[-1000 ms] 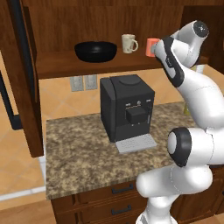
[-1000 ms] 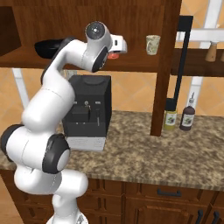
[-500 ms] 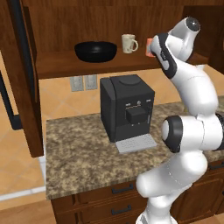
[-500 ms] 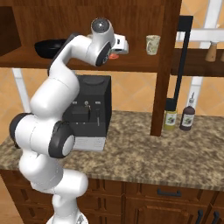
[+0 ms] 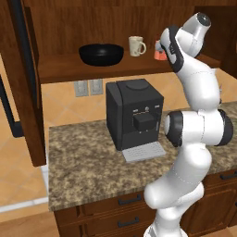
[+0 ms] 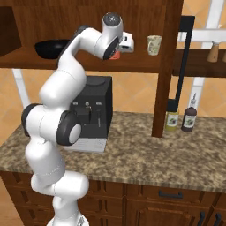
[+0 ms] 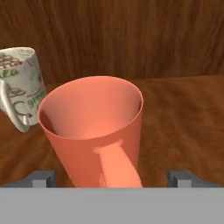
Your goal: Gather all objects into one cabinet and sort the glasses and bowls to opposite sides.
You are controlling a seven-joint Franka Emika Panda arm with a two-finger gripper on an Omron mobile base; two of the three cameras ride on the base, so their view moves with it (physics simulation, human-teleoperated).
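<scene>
My jaws are spread fully wide, one fingertip on either side of the coral-orange mug (image 7: 94, 131), and I cannot tell whether either touches it. Through the hand camera the mug stands upright on the cabinet shelf (image 7: 183, 113), handle facing me, with a cream printed mug (image 7: 19, 83) just beside it.

From the left base camera, the arm hides most of the coral mug; the cream mug and the wide black bowl (image 5: 101, 53) sit farther along the same shelf, above a black coffee machine (image 5: 135, 113).

From the right base camera, a second cream mug (image 6: 154, 44) stands apart, and two sauce bottles (image 6: 180, 119) sit on the granite counter (image 6: 145, 154).
</scene>
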